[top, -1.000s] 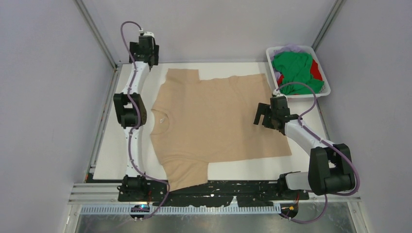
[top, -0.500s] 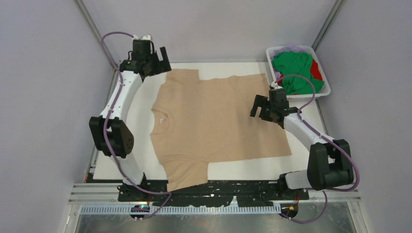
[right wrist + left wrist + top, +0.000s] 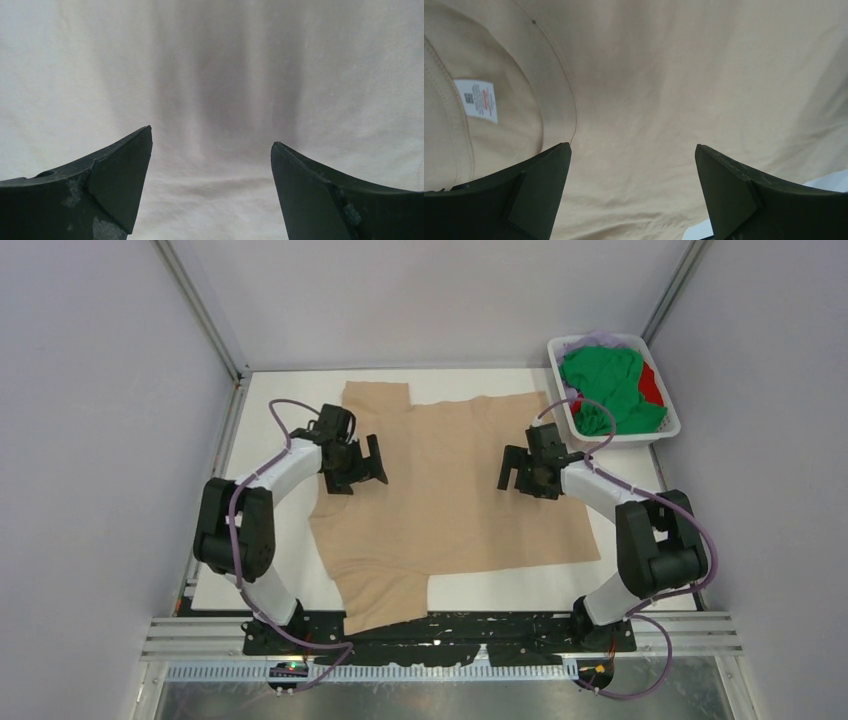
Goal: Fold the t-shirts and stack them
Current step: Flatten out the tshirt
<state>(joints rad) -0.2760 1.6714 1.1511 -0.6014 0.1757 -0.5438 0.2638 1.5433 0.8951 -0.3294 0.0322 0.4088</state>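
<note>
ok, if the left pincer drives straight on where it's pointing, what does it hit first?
Likely the beige t-shirt, on its chest just beside the collar; the left pincer is open with nothing between. Depth unclear.

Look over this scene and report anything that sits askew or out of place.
The beige t-shirt lies mostly flat, but its near sleeve overhangs the near edge of the table, onto the black base rail. In the basket, the other shirts sit in a crumpled heap.
</note>
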